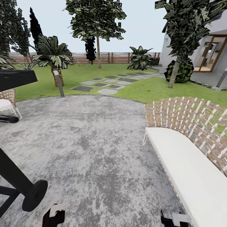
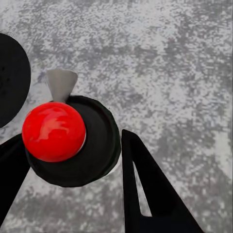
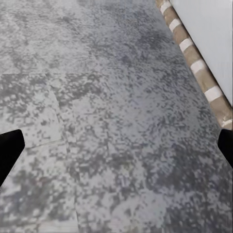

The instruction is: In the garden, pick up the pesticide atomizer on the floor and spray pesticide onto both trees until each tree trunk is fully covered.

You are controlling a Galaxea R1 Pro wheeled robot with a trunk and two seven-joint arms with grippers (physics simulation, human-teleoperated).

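Seen from above in the left wrist view, the pesticide atomizer (image 2: 73, 145) is a round black body with a glossy red ball top and a grey nozzle. It sits between the two black fingers of my left gripper (image 2: 73, 179), which is shut on it, low over the grey patio. In the head view my left gripper (image 1: 53, 217) and right gripper (image 1: 175, 219) show at the bottom edge. The right gripper (image 3: 116, 150) is open with only paving between its fingers. Two pale tree trunks stand far off on the lawn, one at the back centre (image 1: 98, 53) and one leaning at the right (image 1: 174, 74).
A wicker sofa (image 1: 189, 116) with a white cushion lies close on the right. A black stand with a disc foot (image 1: 34, 195) is close on the left, a wicker chair (image 1: 8, 101) behind it. A lamp post (image 1: 59, 83), a palm (image 1: 53, 53) and stepping stones (image 1: 107, 83) lie ahead.
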